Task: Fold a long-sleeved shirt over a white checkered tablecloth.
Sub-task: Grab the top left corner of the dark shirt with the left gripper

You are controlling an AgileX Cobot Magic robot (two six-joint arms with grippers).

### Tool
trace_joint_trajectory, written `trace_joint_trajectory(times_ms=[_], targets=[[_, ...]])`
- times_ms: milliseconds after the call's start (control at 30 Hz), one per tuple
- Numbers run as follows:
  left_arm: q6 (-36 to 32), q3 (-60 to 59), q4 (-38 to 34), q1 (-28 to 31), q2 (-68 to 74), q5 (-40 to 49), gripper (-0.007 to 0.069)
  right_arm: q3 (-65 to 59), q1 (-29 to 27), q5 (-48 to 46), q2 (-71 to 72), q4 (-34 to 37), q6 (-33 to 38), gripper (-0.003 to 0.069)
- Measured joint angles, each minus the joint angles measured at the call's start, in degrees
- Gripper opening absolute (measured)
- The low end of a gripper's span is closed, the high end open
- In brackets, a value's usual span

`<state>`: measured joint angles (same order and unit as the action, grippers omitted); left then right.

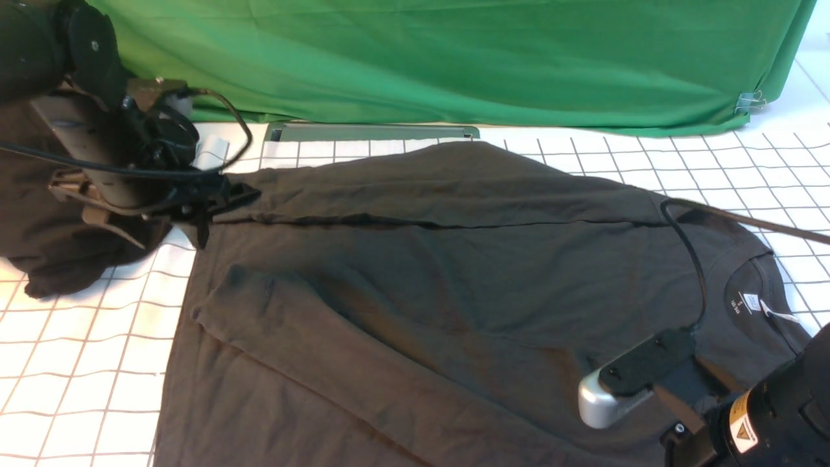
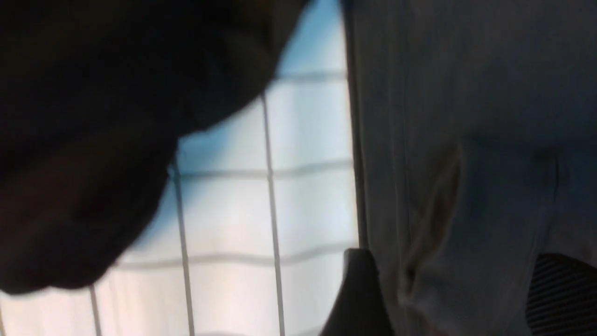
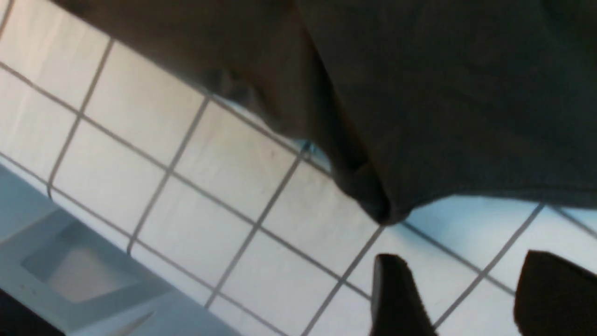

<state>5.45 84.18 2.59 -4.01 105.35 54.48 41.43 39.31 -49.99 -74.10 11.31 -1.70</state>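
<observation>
Between our parted, empty left hand (image 1: 217, 194) and right hand (image 3: 468, 261), the long-sleeved shirt (image 1: 421, 272) looks once-folded; next we grip its unfolded side.

**Green backdrop, bright even light**

Draped across the whole back in soft folds: plain green cloth (image 1: 454, 58), gathered near its right corner by 1 small binder clip (image 1: 750, 100). Just below its hem, a flat grey strip (image 1: 373, 131). Pale white surface (image 1: 816, 71) beyond the cloth at far right.
</observation>
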Motion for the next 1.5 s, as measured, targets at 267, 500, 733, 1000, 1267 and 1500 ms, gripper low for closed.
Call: trace_joint_trajectory(times_ms=[267,500,733,1000,1267,1500], targets=[[0.7,10.6,-5.1,0.0,9.9,-2.0,0.0379,0.1,0.0,3.2,0.0,0.0,-0.2,0.0337],[9.1,18.0,-5.4,0.0,20.3,-1.0,0.0374,0.1,0.0,3.9,0.0,0.0,-0.2,0.0337],[11.0,25.5,-5.4,0.2,26.1,-0.9,0.0373,0.1,0.0,4.2,0.0,0.0,-0.2,0.0337],[13.7,28.9,-3.5,0.8,27.6,-1.8,0.0372,0.1,0.0,4.3,0.0,0.0,-0.1,0.0337],[11.7,29.2,-2.6,0.8,27.7,-2.5,0.0218,0.1,0.0,4.9,0.0,0.0,0.0,0.0337],[7.2,29.4,-3.5,0.8,27.7,-0.6,0.0008,0.1,0.0,4.9,0.0,0.0,0.1,0.0337]])
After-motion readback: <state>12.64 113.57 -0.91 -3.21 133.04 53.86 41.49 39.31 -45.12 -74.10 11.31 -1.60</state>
